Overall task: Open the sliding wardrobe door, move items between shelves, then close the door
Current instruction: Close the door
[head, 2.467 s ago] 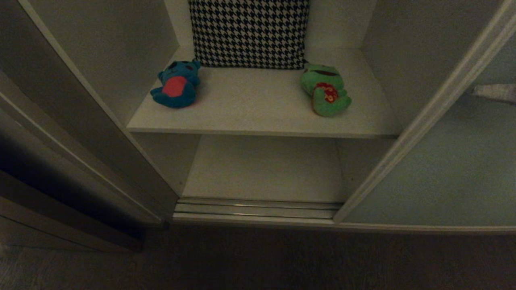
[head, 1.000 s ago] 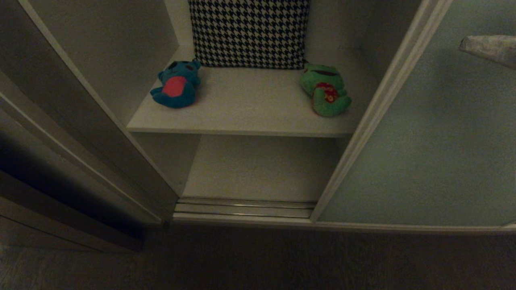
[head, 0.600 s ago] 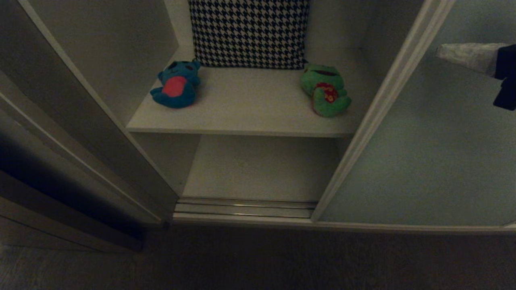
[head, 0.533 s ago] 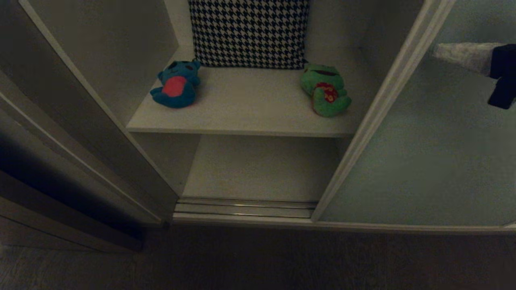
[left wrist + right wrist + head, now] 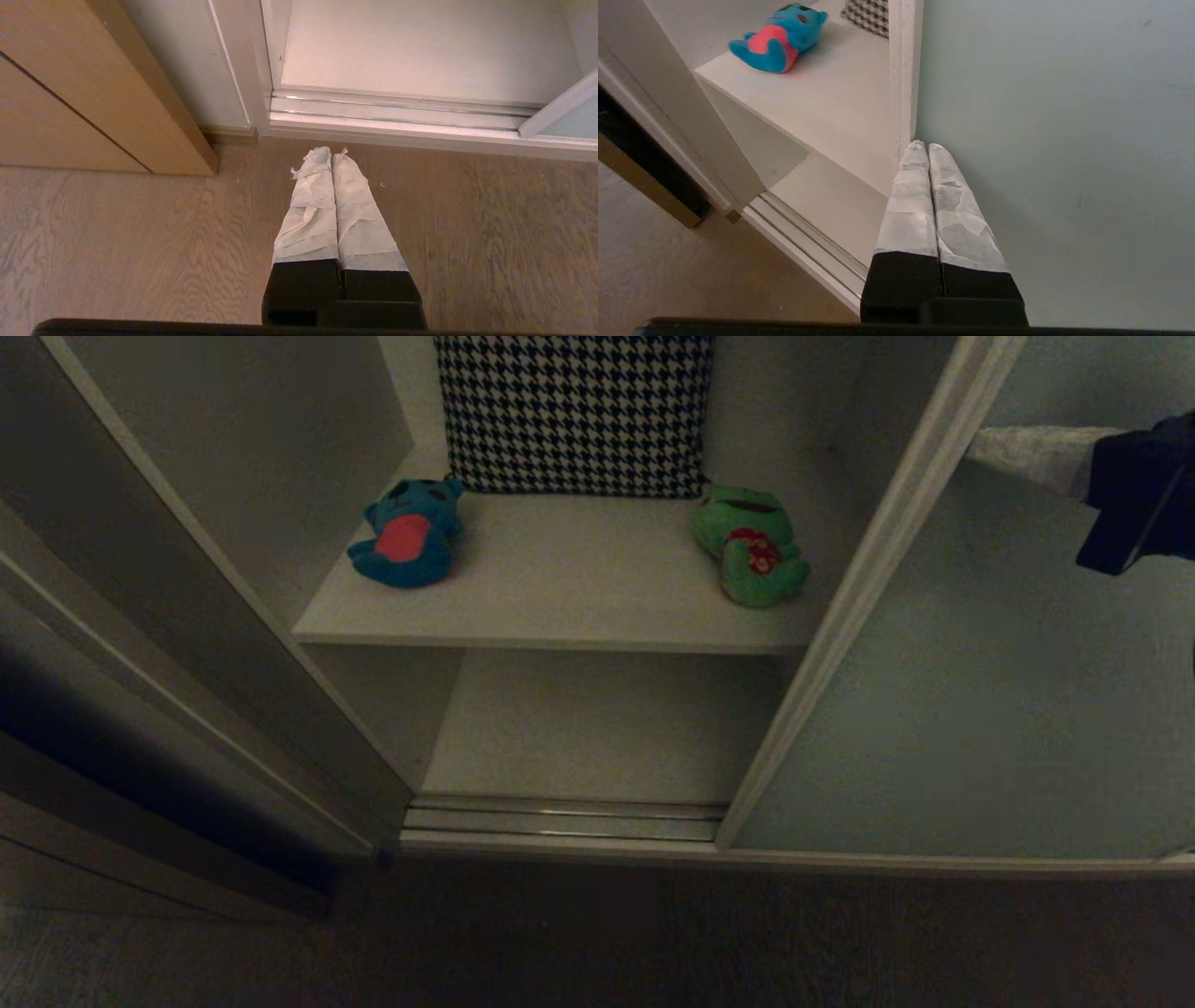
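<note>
Reaching in level from your right, the right gripper [image 5: 923, 145] is pressing its closed, tape-wrapped tips against the matte door [image 5: 1055, 140] beside its beige frame [image 5: 903, 70]. Your left gripper [image 5: 331, 151], also closed, is pointing down at wood-grain floor [image 5: 140, 242].

Upper shelf [image 5: 560, 607] bears blue bear [image 5: 408, 530], green frog [image 5: 752, 546] (apparently lying down), houndstooth cushion [image 5: 574, 411].

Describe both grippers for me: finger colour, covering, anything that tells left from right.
Both look alike. The left gripper has two long tapering fingers wrapped in wrinkled white tape, frayed at the tips, on square black bases. The right gripper has the same white-taped fingers on black bases, with a dark body behind. No cables or markings show on either.
</note>
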